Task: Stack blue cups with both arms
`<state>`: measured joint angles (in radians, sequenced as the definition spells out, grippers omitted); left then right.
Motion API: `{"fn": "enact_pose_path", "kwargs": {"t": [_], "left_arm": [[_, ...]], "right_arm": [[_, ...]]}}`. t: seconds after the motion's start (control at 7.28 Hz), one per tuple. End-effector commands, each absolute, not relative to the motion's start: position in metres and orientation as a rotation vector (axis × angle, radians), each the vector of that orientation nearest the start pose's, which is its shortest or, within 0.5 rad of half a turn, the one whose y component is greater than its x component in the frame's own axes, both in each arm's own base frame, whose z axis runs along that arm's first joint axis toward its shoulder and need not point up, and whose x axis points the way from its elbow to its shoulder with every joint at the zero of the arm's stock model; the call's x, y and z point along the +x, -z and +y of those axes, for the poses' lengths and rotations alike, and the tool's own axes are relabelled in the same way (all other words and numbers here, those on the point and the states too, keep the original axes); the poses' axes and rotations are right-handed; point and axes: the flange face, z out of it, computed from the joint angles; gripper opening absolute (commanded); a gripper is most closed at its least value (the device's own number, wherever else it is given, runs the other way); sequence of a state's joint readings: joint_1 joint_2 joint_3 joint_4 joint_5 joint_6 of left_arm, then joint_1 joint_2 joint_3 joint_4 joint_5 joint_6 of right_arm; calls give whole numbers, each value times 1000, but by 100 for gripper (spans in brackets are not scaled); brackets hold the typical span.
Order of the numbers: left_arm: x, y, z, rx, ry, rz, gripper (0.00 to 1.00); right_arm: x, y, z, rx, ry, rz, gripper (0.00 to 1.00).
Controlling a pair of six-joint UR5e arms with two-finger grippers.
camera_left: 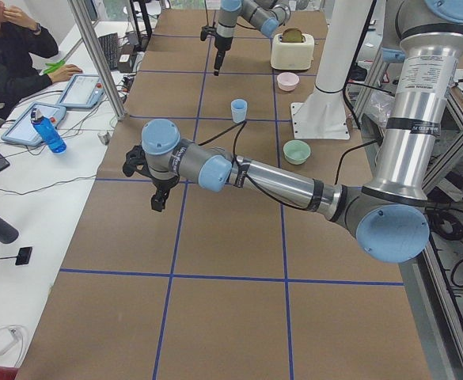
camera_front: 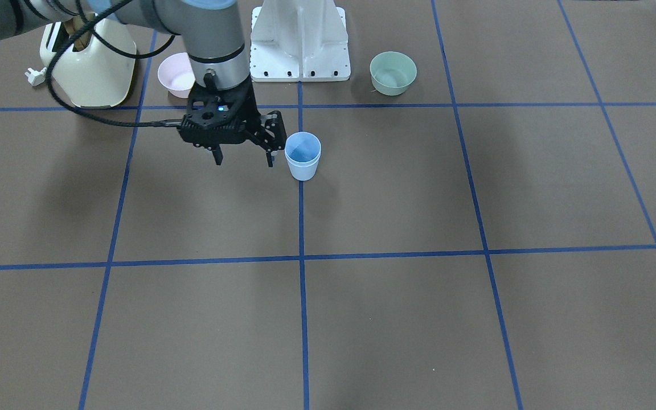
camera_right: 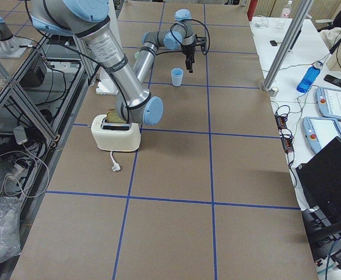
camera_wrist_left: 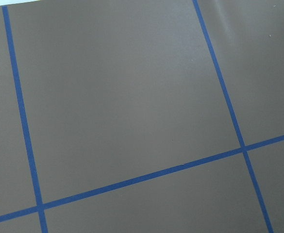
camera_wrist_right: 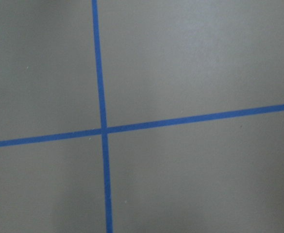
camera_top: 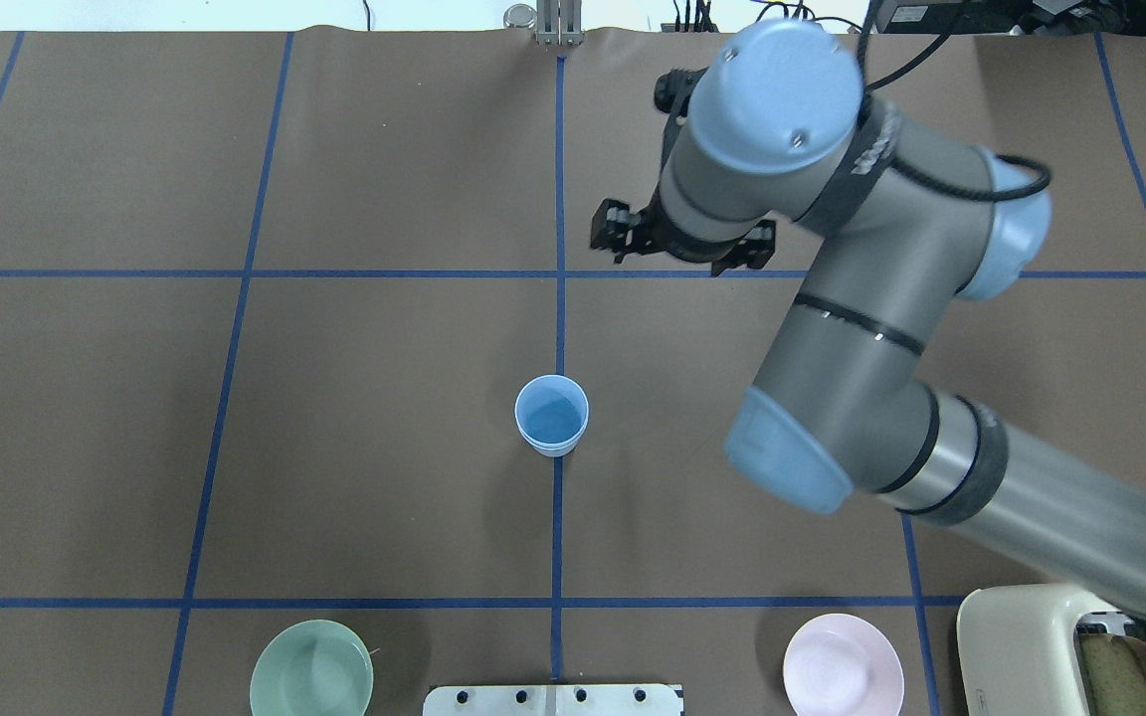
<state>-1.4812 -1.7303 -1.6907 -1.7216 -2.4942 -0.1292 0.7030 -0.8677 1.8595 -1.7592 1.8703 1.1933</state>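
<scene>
The blue cups (camera_front: 302, 155) stand upright on the centre tape line as one stack; the overhead view (camera_top: 552, 416) shows two rims, one cup nested inside the other. My right gripper (camera_front: 243, 160) hangs open and empty just beside the stack, fingers pointing down and clear of it. In the overhead view its fingers stick out from under the right arm's wrist (camera_top: 722, 199). My left gripper (camera_left: 157, 202) hovers over the table's far left part, well away from the cups; it is open. Both wrist views show only brown table and blue tape.
A pink bowl (camera_front: 175, 74) and a cream toaster (camera_front: 86, 62) stand behind the right gripper near the white base mount (camera_front: 299, 40). A green bowl (camera_front: 393, 72) stands on the mount's other side. An operator (camera_left: 9, 47) sits at the side desk.
</scene>
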Motion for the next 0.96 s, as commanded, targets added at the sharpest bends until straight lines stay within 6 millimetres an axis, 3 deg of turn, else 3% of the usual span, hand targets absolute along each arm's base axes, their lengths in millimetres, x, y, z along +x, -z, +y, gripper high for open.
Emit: {"fn": "enact_pose_path", "kwargs": {"t": [0.0, 0.27, 0.55, 0.69, 0.82], "left_arm": [[-6, -496, -557, 300, -185, 940, 97], [-19, -502, -556, 313, -185, 932, 97], [-41, -523, -549, 333, -206, 914, 97], [-50, -538, -540, 334, -215, 909, 97], [-59, -551, -530, 337, -226, 901, 97]], "right_arm": [[-309, -215, -531, 192, -103, -795, 100], [-191, -290, -561, 182, -25, -782, 100], [-75, -384, -563, 183, 57, -755, 100], [-30, -423, -560, 170, 70, -767, 100], [0, -459, -550, 163, 90, -752, 100]]}}
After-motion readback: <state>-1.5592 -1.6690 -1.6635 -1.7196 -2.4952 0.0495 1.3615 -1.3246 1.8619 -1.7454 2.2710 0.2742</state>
